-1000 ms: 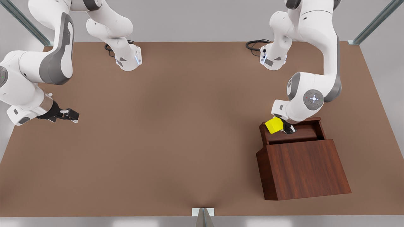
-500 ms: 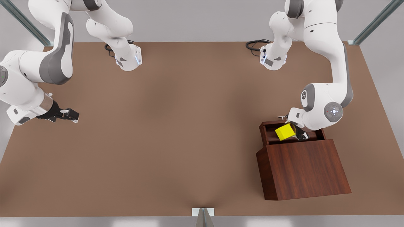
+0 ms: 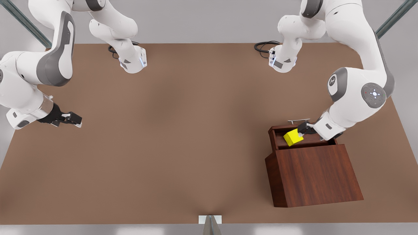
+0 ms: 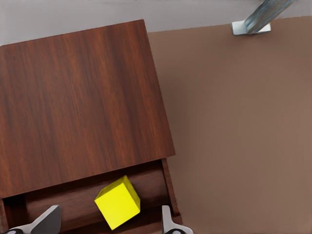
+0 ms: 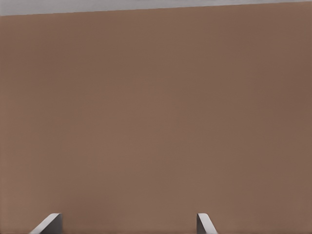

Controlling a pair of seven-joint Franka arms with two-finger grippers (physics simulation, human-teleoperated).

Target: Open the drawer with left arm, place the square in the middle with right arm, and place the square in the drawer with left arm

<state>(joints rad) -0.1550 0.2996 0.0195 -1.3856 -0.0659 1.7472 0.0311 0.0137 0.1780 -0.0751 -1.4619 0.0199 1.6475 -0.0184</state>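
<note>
The yellow square (image 3: 293, 137) (image 4: 118, 202) lies askew inside the open drawer (image 3: 315, 139) (image 4: 63, 204) of the wooden cabinet (image 3: 313, 173) (image 4: 78, 102). The drawer's silver handle (image 3: 298, 120) points toward the back of the table. My left gripper (image 3: 303, 128) (image 4: 109, 214), at the front view's right, hovers just over the square. It is open, and each finger stands clear of the square's sides. My right gripper (image 3: 74, 119) (image 5: 127, 224) waits open over bare tabletop at the front view's left.
The brown tabletop (image 3: 183, 130) stretches wide between the two arms. Both arm bases (image 3: 132, 62) (image 3: 282, 62) stand at the back edge. A metal post foot (image 4: 251, 27) sits at the middle of the table's front edge beyond the cabinet.
The left arm swung toward the front view's right and its gripper let go of the square, which now lies in the drawer. The right arm stayed put.
</note>
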